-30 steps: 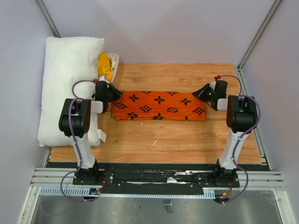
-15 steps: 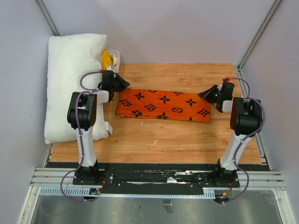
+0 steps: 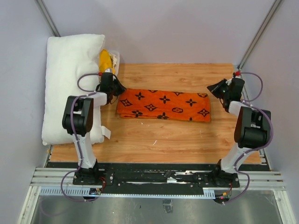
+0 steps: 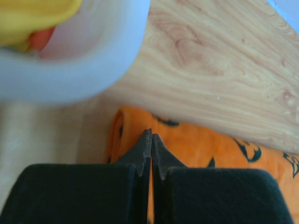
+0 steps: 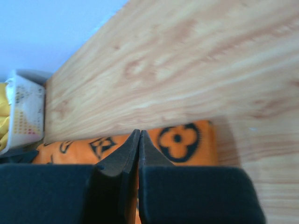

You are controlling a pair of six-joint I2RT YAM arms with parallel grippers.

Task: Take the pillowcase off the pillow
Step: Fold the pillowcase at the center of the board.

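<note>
2 grippers, both pinched shut with nothing I can see between the jaws: the left gripper (image 3: 117, 88) sits at the left end of the pillowcase (image 3: 163, 104), the right gripper (image 3: 211, 87) just off its right end. That pillowcase lies folded flat across the middle of the counter (image 3: 177, 135), fully apart from the pillow (image 3: 70, 79), which is propped along the counter's left edge against the wall. The job still looks under way to me. What worries me is the next move: a low sweep by the left gripper could catch the fold and drag it open. Its arm could also nudge the pillow, which hangs past the left edge, and the basket (image 3: 115, 59) of yellow cloth (image 3: 105, 60) at the far-left corner sits close enough to get clipped
</note>
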